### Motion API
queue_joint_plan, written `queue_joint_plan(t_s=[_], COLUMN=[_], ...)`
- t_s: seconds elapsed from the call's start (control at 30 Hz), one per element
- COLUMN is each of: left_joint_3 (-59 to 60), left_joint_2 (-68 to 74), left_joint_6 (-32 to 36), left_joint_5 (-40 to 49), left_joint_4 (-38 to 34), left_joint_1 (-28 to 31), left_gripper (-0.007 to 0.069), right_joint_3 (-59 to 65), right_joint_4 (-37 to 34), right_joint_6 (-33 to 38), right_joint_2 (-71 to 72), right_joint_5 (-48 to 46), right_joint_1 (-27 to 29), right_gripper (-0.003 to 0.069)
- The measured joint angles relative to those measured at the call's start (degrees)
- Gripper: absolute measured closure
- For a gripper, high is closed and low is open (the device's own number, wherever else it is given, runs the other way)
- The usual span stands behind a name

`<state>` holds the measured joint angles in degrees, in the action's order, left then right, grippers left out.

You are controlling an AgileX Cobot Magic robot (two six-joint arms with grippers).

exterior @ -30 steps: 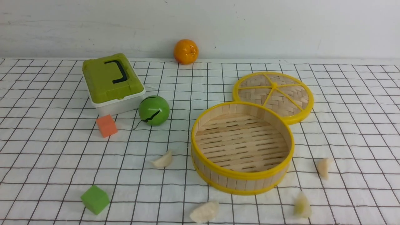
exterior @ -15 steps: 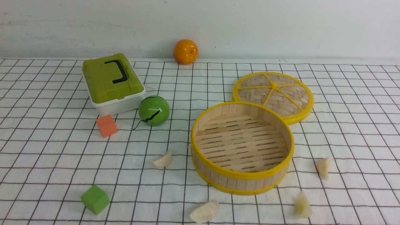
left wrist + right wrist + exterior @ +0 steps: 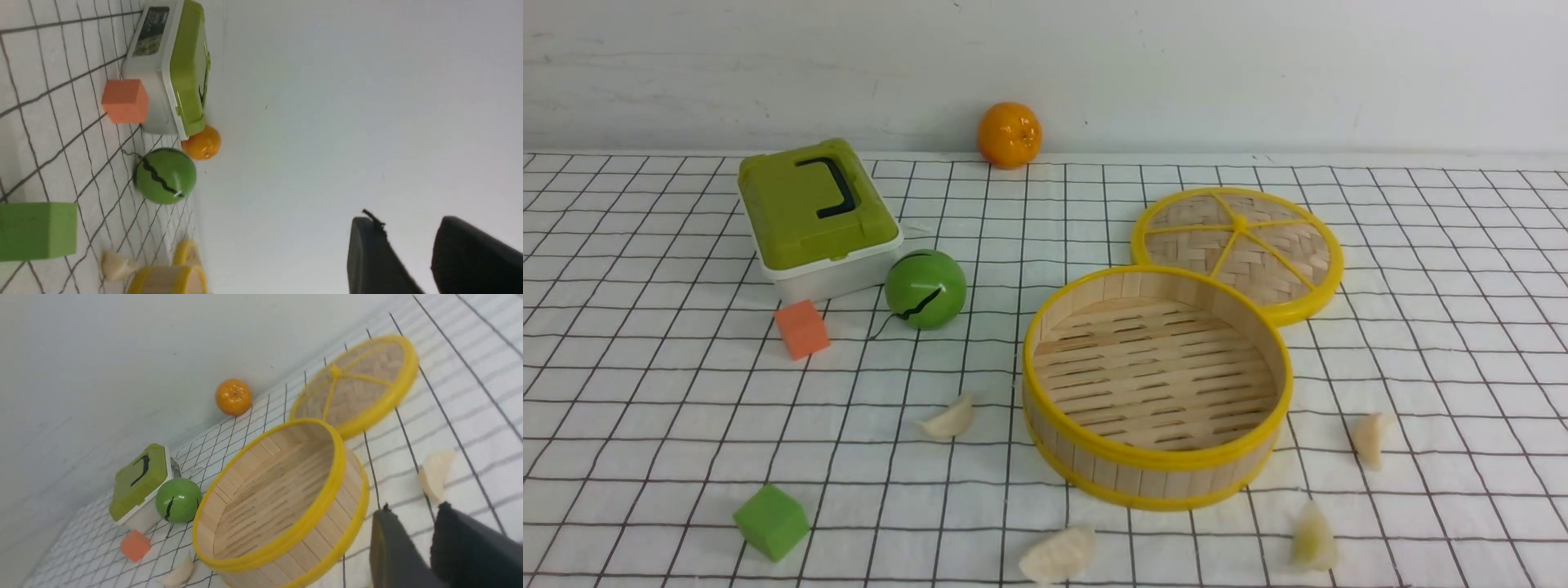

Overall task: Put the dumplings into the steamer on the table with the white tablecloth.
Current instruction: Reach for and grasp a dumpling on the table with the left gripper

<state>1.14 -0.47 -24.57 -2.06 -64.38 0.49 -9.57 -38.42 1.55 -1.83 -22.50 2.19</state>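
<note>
Four dumplings [image 3: 947, 420] unmoved around steamer [image 3: 1143, 478], left end effector [image 3: 406, 232] parted, right end effector [image 3: 414, 516] narrowly parted, both empty

Matt wood-slat steamer [image 3: 1156, 460]; wrinkled cloth tablecloth [image 3: 645, 392]

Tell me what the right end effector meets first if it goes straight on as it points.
Likely the back wall, passing above the dumplings and steamer; depth unclear.
</note>
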Motion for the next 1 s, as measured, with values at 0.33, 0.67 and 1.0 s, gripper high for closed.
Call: queue_joint_plan(t_s=[0.33,0.67,1.0], left_joint_3=[-29.66,-47.86,-62.94], left_joint_2=[9.15,40.82,63.38], left_joint_6=[28.91,29.22,21.52], left_joint_5=[35.17,59.05,60.50], left_joint_4=[30.43,49.62,67.82], left_joint_1=[0.00,-9.25,-27.86], left_gripper=[0.0637,0.0637,0.0637], right_joint_3=[-28.51,-41.80,-42.68], right_joint_4=[6.75,23.64,40.66], right_joint_6=[23.19,17.75,2.01], right_joint_2=[-35.57,-51.51,-52.44], right_joint_5=[-19.21,-33.66,-35.52], right_joint_1=[-2.82,-20.13,-25.46], right_gripper=[0.0680,0.0675,0.0672])
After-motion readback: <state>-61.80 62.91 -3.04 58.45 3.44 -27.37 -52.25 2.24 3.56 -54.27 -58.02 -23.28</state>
